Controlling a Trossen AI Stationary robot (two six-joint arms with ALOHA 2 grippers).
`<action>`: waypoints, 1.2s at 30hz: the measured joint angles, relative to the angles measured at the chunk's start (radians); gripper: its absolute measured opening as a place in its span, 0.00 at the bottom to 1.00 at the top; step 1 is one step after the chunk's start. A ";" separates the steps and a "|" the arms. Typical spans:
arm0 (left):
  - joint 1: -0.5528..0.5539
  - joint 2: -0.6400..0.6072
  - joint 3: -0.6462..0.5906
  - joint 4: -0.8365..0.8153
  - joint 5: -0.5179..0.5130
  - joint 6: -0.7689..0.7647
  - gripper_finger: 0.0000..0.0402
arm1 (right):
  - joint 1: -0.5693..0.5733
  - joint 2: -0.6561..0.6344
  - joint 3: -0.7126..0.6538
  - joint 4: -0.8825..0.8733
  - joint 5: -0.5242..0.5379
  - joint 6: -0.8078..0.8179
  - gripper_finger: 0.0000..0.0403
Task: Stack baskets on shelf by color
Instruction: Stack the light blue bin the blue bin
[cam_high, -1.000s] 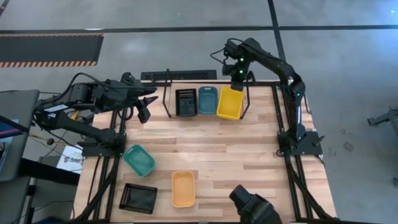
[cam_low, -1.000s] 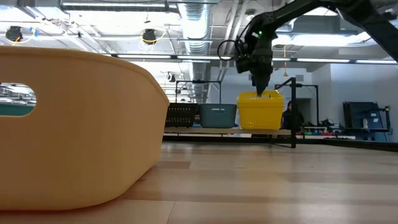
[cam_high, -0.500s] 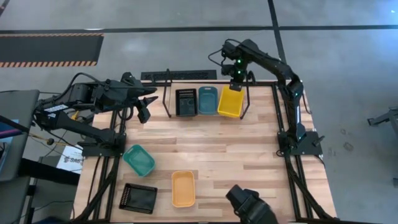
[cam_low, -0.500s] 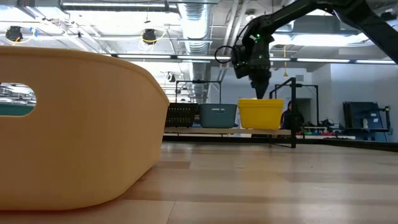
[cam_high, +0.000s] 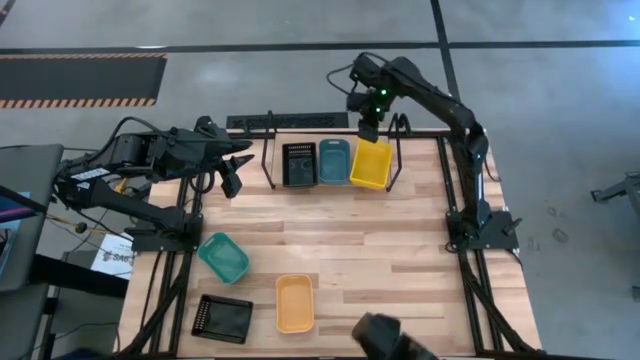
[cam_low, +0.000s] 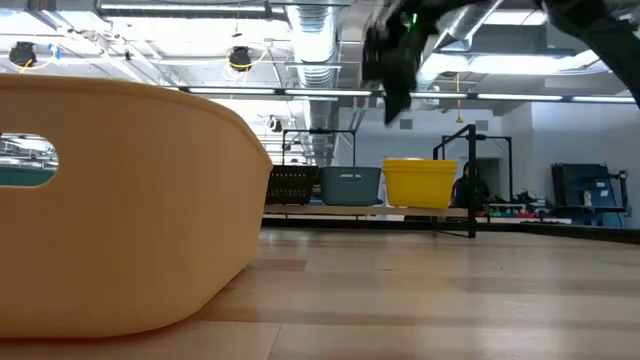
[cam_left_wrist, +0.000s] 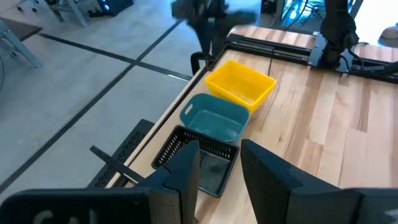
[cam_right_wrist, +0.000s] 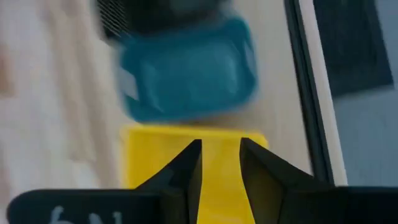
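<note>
Three baskets stand in a row, bottoms down, between the legs of the black rod shelf (cam_high: 269, 150) at the table's far edge: black (cam_high: 299, 163), blue-grey (cam_high: 334, 160) and yellow (cam_high: 371, 163). They also show in the low view as black (cam_low: 292, 185), blue-grey (cam_low: 350, 185) and yellow (cam_low: 420, 183). My right gripper (cam_high: 367, 128) hangs above the yellow basket's far end, open and empty, well clear of it in the low view (cam_low: 395, 95). My left gripper (cam_high: 235, 170) waits open, left of the shelf. A teal-green basket (cam_high: 223, 256), an orange basket (cam_high: 295, 302) and a second black basket (cam_high: 222, 318) lie on the near left of the table.
The orange basket fills the left of the low view (cam_low: 120, 200), close to that camera. A dark blurred object (cam_high: 390, 340) sits at the table's near edge. The black table frame (cam_high: 448, 190) runs along the right side. Bare wood (cam_high: 400, 250) lies between the shelf and the near baskets.
My right gripper has set the yellow basket down level beside the blue-grey one, let go of its far rim, and risen up and slightly toward the table's far left. The basket stays in place.
</note>
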 joint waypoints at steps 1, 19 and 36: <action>0.000 0.000 0.000 0.000 0.000 0.000 0.27 | 0.019 -0.012 0.023 -0.001 -0.019 0.014 0.31; 0.000 0.000 0.000 -0.101 0.032 -0.027 0.27 | 0.554 -0.050 0.099 0.014 -0.073 0.267 0.29; -0.024 0.034 -0.094 -0.493 0.193 -0.551 0.24 | 0.772 -0.015 0.061 0.190 0.010 0.548 0.29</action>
